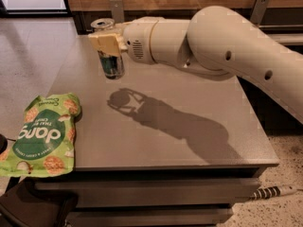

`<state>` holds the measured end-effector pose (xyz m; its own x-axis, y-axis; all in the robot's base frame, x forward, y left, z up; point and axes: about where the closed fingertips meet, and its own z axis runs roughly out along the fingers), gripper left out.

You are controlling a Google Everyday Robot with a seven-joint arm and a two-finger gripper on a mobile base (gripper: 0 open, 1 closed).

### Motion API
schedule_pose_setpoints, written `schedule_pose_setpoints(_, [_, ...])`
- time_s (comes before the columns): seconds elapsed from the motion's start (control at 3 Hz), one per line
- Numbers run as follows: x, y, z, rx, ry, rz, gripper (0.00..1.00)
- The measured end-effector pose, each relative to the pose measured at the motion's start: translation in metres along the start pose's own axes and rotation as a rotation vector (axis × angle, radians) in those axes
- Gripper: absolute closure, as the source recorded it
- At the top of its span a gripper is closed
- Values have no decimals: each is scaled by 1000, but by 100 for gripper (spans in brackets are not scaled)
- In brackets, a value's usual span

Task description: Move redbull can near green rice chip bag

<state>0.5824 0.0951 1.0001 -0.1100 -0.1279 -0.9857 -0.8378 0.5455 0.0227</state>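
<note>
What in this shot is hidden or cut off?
Camera view:
redbull can: upper body covered by the end effector gripping it above the far left of the table.
green rice chip bag: lower left corner cut by the frame edge.
table: far right corner hidden behind the arm.

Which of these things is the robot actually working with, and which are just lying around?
In the job:
redbull can, held in the gripper at far left
green rice chip bag, near left

Just there:
table
striped cable on the floor
</note>
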Motion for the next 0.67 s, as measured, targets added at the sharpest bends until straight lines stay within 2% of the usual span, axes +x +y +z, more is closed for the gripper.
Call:
schedule_pose_setpoints(0.33, [49, 12, -17, 50, -66, 3, 100])
schedule_pose_setpoints(0.67, [60, 33, -20, 52, -95, 5, 100])
